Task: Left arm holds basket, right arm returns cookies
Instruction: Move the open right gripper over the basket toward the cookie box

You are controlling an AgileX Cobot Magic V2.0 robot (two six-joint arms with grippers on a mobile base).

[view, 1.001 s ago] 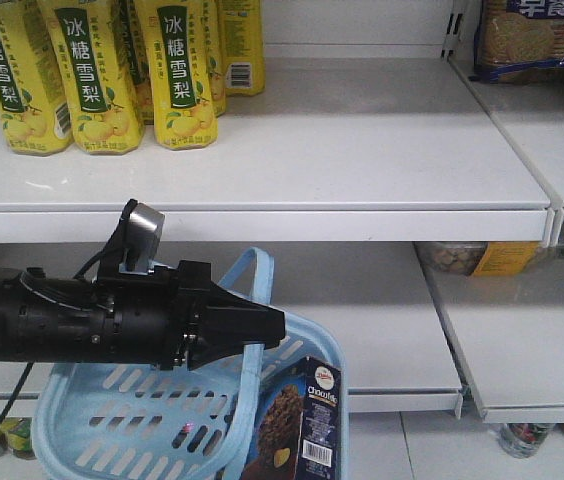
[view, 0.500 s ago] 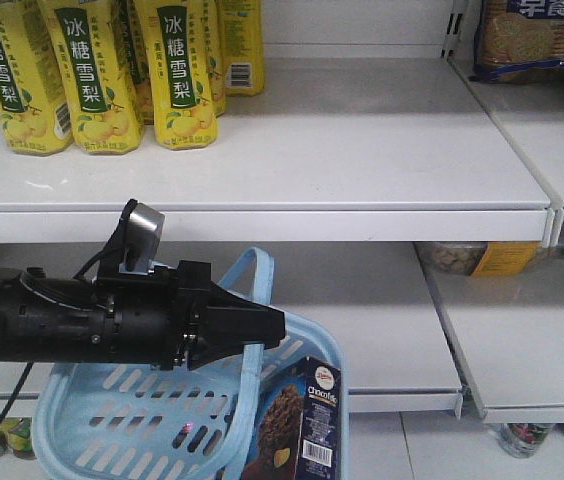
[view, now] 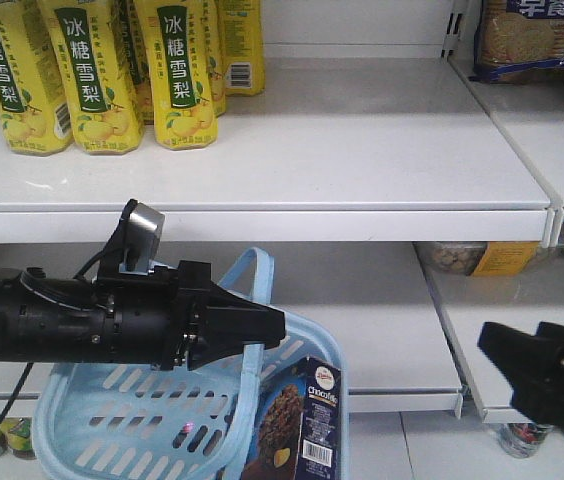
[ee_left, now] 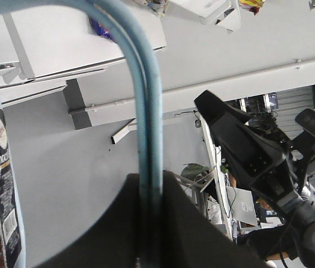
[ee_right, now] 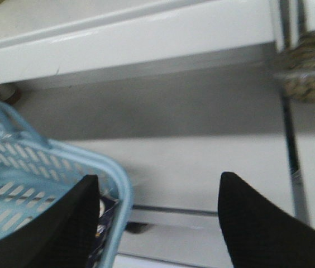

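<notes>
The light blue basket (view: pixel 112 415) hangs in front of the lower shelf by its hoop handle (ee_left: pixel 149 106). My left gripper (view: pixel 274 326) is shut on that handle; in the left wrist view the jaws (ee_left: pixel 150 187) close tight on the blue bar. The cookies (view: pixel 307 420), a dark navy box with a chocolate cookie picture, stand upright in the basket's right corner. My right gripper (view: pixel 512 342) is low on the right, apart from the basket, open and holding nothing. In its wrist view the fingers (ee_right: pixel 76 220) spread wide beside the basket rim (ee_right: pixel 121 184), with a sliver of the cookies (ee_right: pixel 106 215) showing.
Yellow drink bottles (view: pixel 92 70) stand on the upper shelf at left. A cracker pack (view: pixel 532 40) lies on the top right shelf. Packages (view: pixel 472 258) sit on the lower right shelf behind a shelf divider (view: pixel 557 222). Bottles (view: pixel 522 438) stand near the floor.
My right gripper has come into the front view from the right edge, moving left toward the basket. The left arm, basket and cookies have not moved.
</notes>
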